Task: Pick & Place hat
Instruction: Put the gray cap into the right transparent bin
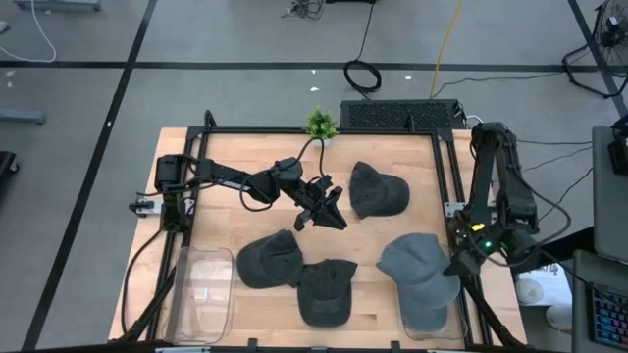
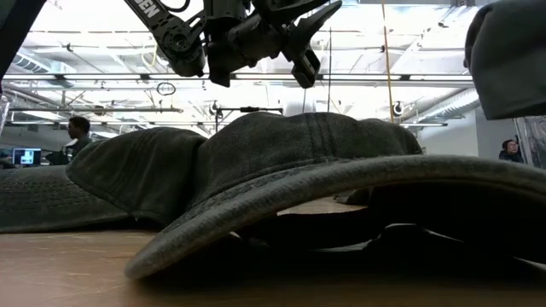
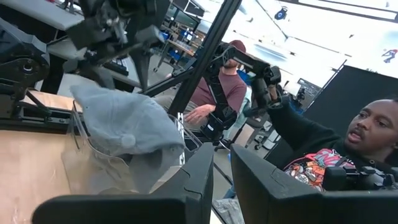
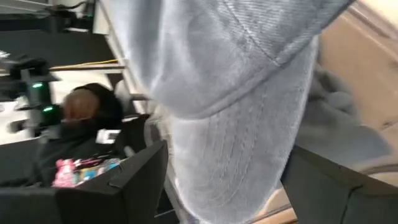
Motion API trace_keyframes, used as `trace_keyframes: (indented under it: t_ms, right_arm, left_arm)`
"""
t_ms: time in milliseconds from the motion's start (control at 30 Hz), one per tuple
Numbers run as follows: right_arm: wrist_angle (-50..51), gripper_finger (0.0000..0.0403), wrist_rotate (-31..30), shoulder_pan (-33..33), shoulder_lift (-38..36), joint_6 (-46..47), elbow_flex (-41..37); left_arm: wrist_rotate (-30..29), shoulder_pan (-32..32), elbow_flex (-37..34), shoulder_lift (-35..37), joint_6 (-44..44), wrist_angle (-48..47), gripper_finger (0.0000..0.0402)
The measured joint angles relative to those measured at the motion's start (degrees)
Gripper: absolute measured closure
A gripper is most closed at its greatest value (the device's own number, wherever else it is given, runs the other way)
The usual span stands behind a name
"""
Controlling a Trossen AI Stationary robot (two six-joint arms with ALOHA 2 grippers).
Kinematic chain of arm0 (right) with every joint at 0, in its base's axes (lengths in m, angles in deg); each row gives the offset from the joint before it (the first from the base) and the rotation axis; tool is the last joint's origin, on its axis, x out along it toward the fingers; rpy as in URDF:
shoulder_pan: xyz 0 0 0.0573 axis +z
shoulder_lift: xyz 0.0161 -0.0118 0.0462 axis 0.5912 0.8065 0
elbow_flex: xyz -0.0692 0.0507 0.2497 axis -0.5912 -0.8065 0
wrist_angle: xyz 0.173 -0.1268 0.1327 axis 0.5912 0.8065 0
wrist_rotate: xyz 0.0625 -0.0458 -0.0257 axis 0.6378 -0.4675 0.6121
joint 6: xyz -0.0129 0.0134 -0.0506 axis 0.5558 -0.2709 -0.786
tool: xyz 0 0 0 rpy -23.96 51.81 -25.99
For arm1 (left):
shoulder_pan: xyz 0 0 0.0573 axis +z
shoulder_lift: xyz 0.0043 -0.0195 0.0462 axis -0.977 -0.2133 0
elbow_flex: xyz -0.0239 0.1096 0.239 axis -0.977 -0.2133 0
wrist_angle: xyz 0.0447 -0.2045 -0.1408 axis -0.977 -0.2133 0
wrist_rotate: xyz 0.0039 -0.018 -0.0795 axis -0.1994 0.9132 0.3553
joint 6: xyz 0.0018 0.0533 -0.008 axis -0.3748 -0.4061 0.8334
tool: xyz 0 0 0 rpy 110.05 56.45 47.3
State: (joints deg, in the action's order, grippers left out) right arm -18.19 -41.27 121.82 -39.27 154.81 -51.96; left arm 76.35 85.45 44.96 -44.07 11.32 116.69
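Observation:
A light grey hat (image 1: pixel 420 279) lies draped over the clear bin (image 1: pixel 433 329) at the table's near right corner. It also shows in the left wrist view (image 3: pixel 124 127) and, high up, in the low view (image 2: pixel 512 51). My right gripper (image 1: pixel 459 263) is at the hat's right side, tipped downward and open. Its fingers (image 4: pixel 140 183) stand wide on either side of the hat's cloth (image 4: pixel 236 143). My left gripper (image 1: pixel 332 214) hovers level above the table's middle, fingers (image 3: pixel 186 186) almost together and holding nothing. It shows high in the low view (image 2: pixel 299 51). My right gripper has the grey hat's cloth between its spread fingers, but I cannot tell whether either finger touches it. The hat rests on the bin.
Three dark hats lie on the wood: one far right of centre (image 1: pixel 378 189) and two near the front (image 1: pixel 270 260) (image 1: pixel 327 292). A second clear bin (image 1: pixel 201 294) stands at the near left. A small plant (image 1: pixel 320 123) sits at the far edge. People (image 3: pixel 367 143) sit beyond the table.

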Motion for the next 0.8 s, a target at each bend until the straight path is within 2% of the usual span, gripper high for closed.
trace_keyframes:
  t_ms: [167,333,433,500,600,700,733,800]
  right_arm:
    - [6.44,0.0124,-1.23,0.00,0.20,-1.32,5.33]
    - [19.39,0.0124,-2.55,0.00,0.35,5.75,8.68]
    - [24.23,0.0124,-7.52,-0.01,0.41,7.36,8.92]
    - [25.61,0.0124,-15.32,-0.24,0.66,6.37,8.89]
    - [23.91,0.0124,-32.54,-0.87,1.35,-4.10,8.27]
    - [12.99,0.0124,-49.49,-0.99,2.62,-25.79,6.29]
    - [7.14,0.0124,-53.39,-0.99,3.15,-33.58,5.04]
    - [-3.94,0.0124,-54.92,-2.07,4.19,-48.92,3.04]
  left_arm:
    - [0.00,0.00,0.00,0.00,-0.36,0.00,0.0339]
    - [0.00,0.00,0.00,0.00,-0.20,-0.01,0.0339]
    - [0.00,0.01,0.00,0.00,-0.10,-0.02,0.0339]
    - [0.01,0.00,0.00,0.00,-0.10,-0.02,0.0339]
    - [0.00,0.00,0.00,0.00,-0.33,-0.02,0.0339]
    - [0.02,0.02,0.00,0.00,-0.80,-0.02,0.0339]
    - [0.00,0.02,0.00,0.00,-0.84,-0.02,0.0339]
    - [0.01,0.01,0.00,0.00,-0.97,-0.02,0.0339]
